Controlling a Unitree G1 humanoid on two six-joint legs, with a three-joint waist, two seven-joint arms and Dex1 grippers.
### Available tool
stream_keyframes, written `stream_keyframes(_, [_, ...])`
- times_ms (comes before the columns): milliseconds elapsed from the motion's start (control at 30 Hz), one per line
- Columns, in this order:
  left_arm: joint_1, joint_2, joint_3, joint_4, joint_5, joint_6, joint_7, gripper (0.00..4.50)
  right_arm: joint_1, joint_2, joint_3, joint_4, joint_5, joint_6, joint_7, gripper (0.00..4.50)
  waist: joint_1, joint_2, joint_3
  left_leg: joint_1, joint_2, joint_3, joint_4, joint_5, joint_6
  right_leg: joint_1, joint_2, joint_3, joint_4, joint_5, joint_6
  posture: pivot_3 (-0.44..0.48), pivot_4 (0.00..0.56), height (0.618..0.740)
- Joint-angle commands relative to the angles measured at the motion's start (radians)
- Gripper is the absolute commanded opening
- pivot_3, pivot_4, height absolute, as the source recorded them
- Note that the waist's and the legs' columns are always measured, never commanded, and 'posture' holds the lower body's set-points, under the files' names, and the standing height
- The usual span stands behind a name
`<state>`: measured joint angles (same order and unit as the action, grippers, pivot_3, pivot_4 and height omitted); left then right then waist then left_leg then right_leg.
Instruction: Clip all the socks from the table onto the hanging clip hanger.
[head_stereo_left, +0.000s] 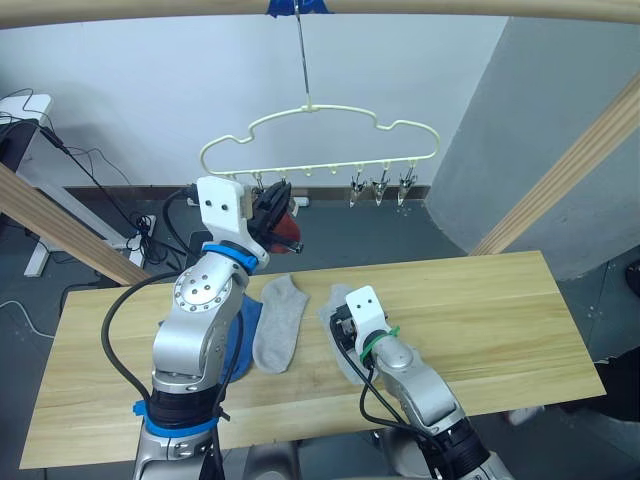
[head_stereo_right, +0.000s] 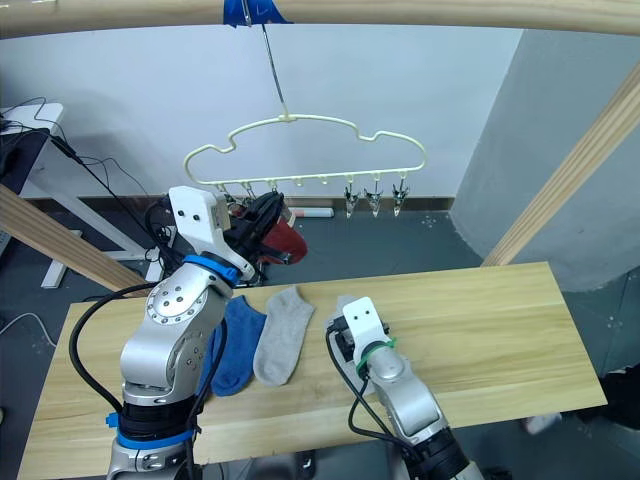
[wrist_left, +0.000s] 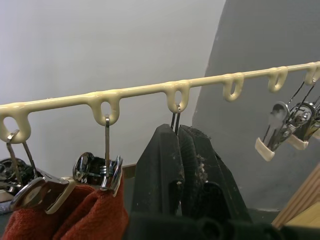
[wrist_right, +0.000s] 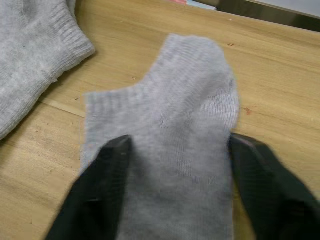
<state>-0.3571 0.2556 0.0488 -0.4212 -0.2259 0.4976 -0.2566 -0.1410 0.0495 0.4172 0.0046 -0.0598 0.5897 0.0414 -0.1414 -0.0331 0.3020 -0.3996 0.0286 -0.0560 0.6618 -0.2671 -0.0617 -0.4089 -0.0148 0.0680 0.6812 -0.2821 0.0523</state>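
Note:
The pale-yellow clip hanger (head_stereo_left: 320, 110) hangs by its hook from the pole. My left gripper (head_stereo_left: 275, 215) is raised to its clip row. In the left wrist view its fingers (wrist_left: 165, 165) are pressed together around a clip whose wire runs up to a loop. Beside them, rust red socks (wrist_left: 95, 215) hang from two clips. Three bare clips (head_stereo_left: 380, 185) hang at the right end. On the table (head_stereo_left: 480, 310) lie a blue sock (head_stereo_right: 235, 345) and a grey sock (head_stereo_left: 280, 320). My right gripper (wrist_right: 182, 195) is open, low over a second grey sock (wrist_right: 175, 125), one finger on each side.
A round wooden pole with blue tape (head_stereo_left: 295, 5) crosses overhead. Slanted wooden beams stand at the left (head_stereo_left: 60, 225) and right (head_stereo_left: 570, 170). Cables (head_stereo_left: 140, 235) lie on the floor behind the table. Bare tabletop stretches to the right of the socks.

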Motion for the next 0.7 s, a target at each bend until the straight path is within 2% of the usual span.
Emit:
stream_keyframes(33, [-0.002, 0.013, 0.017, -0.045, -0.024, 0.001, -0.015, 0.00, 0.032, -0.003, 0.008, 0.017, -0.010, -0.003, 0.013, 1.88, 0.000, 0.000, 0.000, 0.000, 0.000, 0.000, 0.000, 0.000, 0.000, 0.000, 0.000, 0.000, 0.000, 0.000, 0.000, -0.196, 0.307, 0.740])
stream_keyframes(167, [-0.014, 0.027, 0.031, -0.043, -0.060, 0.013, -0.038, 0.00, 0.032, -0.029, 0.017, -0.004, -0.027, -0.032, 0.034, 0.50, 0.000, 0.000, 0.000, 0.000, 0.000, 0.000, 0.000, 0.000, 0.000, 0.000, 0.000, 0.000, 0.000, 0.000, 0.000, -0.198, 0.305, 0.740])
stream_keyframes(233, [-0.023, 0.033, 0.047, -0.040, -0.097, 0.028, -0.056, 0.00, 0.029, -0.046, 0.022, -0.026, -0.035, -0.048, 0.048, 0.04, 0.000, 0.000, 0.000, 0.000, 0.000, 0.000, 0.000, 0.000, 0.000, 0.000, 0.000, 0.000, 0.000, 0.000, 0.000, -0.201, 0.304, 0.740])
stream_keyframes(467, [-0.059, 0.058, 0.103, -0.028, -0.214, 0.090, -0.111, 0.00, 0.002, -0.098, 0.034, -0.126, -0.054, -0.074, 0.120, 0.04, 0.001, 0.000, 0.000, -0.001, 0.000, 0.000, 0.000, 0.000, 0.000, -0.001, 0.000, 0.000, -0.001, 0.000, 0.000, -0.215, 0.309, 0.740])
stream_keyframes(700, [-0.100, 0.091, 0.129, -0.012, -0.298, 0.154, -0.132, 0.00, -0.156, -0.146, 0.044, -0.156, -0.083, -0.187, 0.207, 0.04, -0.001, -0.001, 0.002, -0.001, 0.000, 0.000, 0.000, 0.000, 0.000, -0.001, 0.000, 0.000, 0.000, 0.000, 0.000, -0.219, 0.313, 0.740])
